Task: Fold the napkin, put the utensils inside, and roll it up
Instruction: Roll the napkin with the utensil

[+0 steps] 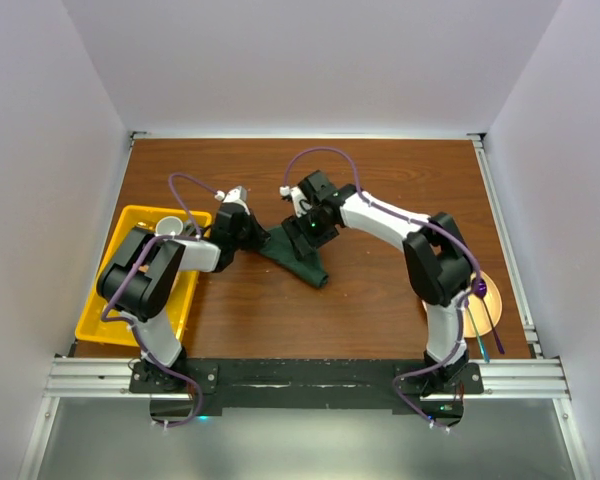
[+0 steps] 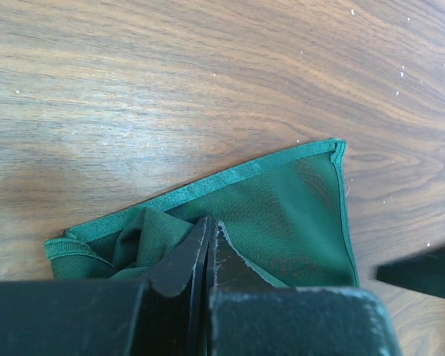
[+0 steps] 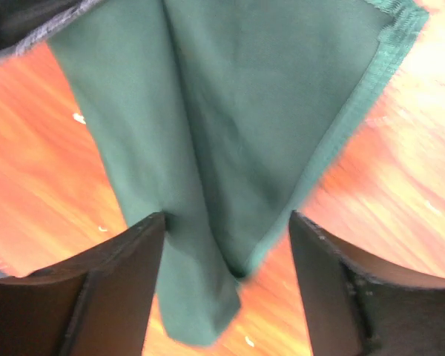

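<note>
The black-and-white left arm bends inward, and the left gripper is pinched tight on the dark green cloth napkin. The matching right arm stretches left, with the right gripper spread wide and pointing down.

The dark green napkin lies bunched mid-table in a rough triangle, hemmed edges showing. A thin dark utensil rests near right, across the orange plate.
</note>
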